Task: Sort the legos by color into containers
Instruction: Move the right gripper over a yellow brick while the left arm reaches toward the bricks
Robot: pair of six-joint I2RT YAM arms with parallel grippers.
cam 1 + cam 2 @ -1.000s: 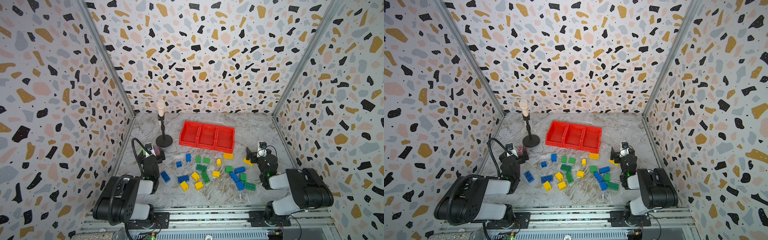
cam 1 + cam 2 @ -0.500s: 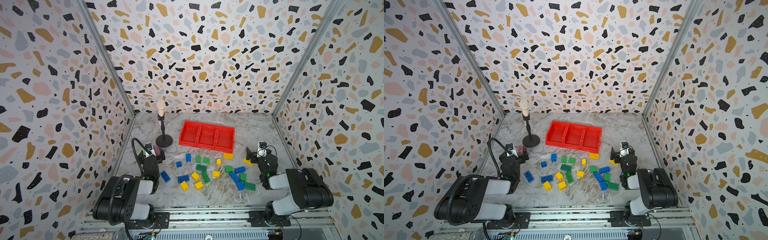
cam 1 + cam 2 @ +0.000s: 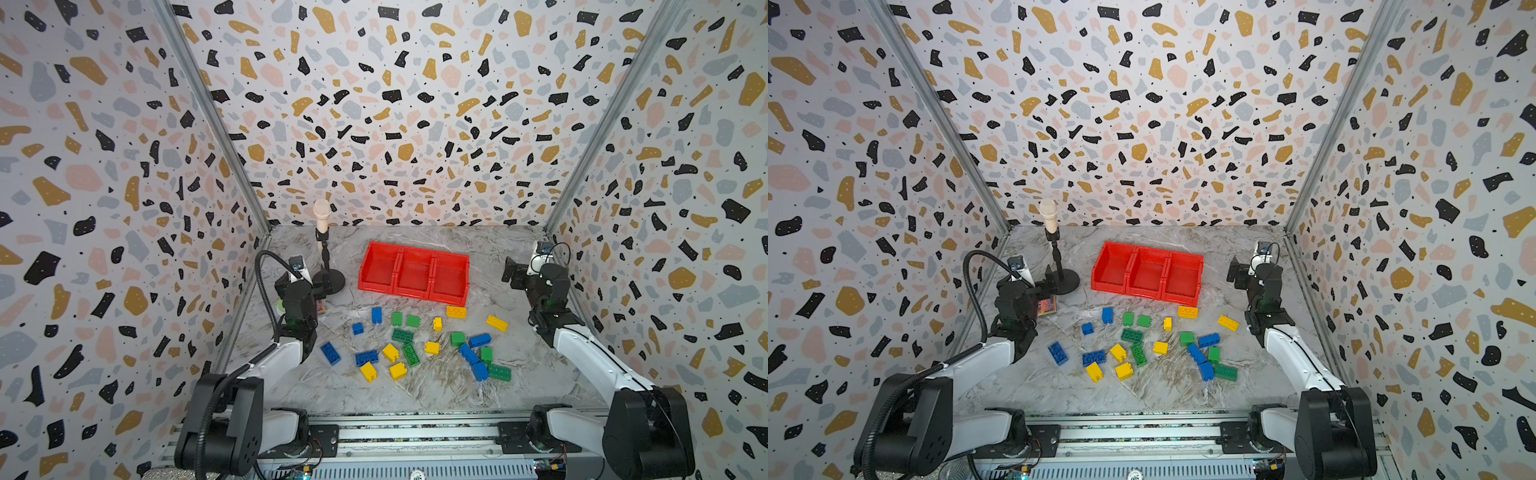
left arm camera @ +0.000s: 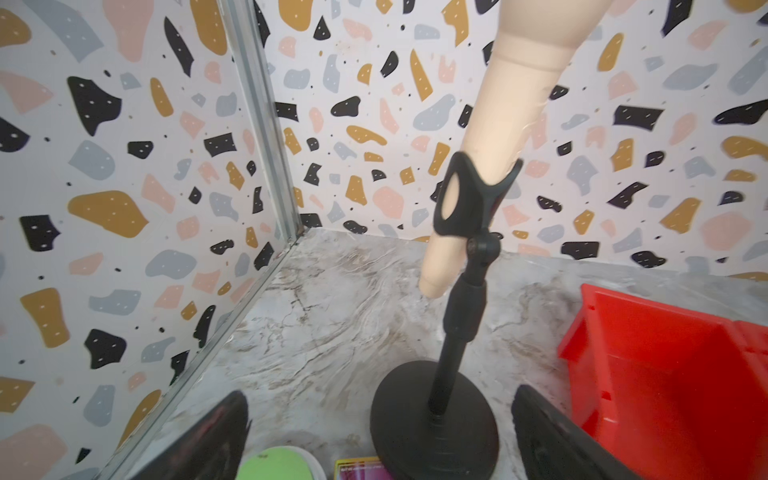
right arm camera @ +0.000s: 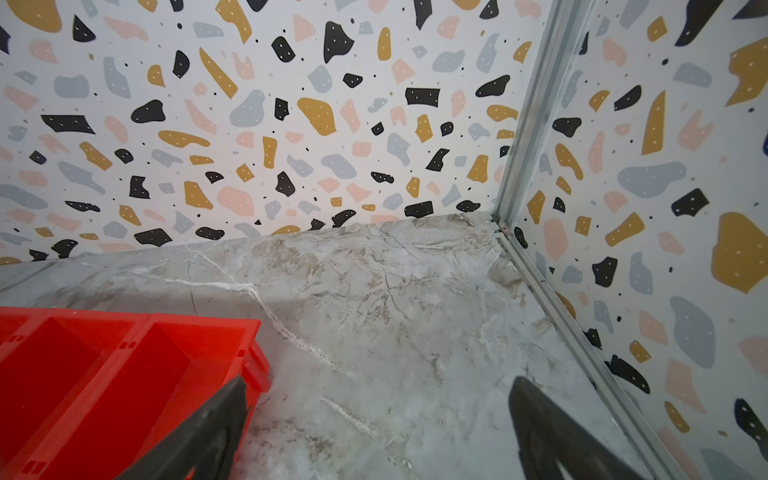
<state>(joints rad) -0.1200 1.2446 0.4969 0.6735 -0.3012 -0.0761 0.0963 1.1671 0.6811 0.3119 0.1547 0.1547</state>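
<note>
At about 10 o'clock on the marble table [image 3: 374, 395], the left gripper [image 4: 380, 395] hangs low, its jaws spread wide with nothing between them. Just under it lie a round green button [image 4: 282, 461] and a small patterned box [image 4: 359, 471], both cut off at the edge of the left wrist view. At the gripper's 12 o'clock a black stand [image 4: 415, 432] rests on its round base and holds a beige microphone [image 4: 498, 124] tilted in its clip.

The containers [image 3: 411, 292], three red bins joined in a row, sit at 12 o'clock on the table near the back wall. Their left end is just beside the stand's base.

The legos [image 3: 410, 353] lie loose from the centre toward 6 o'clock, all outside the bins. There are about twenty blue, green and yellow bricks, several of them touching. At 8 o'clock of the scatter a long blue brick [image 3: 330, 353] lies a little apart. At 12 o'clock a flat yellow brick [image 3: 456, 311] lies just in front of the right-hand bin. At 2 o'clock a slanted yellow brick [image 3: 496, 323] lies by itself. At 5 o'clock a square blue brick [image 3: 480, 370] touches a long dark green brick [image 3: 500, 372].

At 2 o'clock on the table, near the right wall, the right gripper [image 5: 378, 384] is likewise spread wide and holds nothing. The bins are at its 9 o'clock. The right wrist view shows its dark fingers [image 5: 216, 428] over bare marble.
</note>
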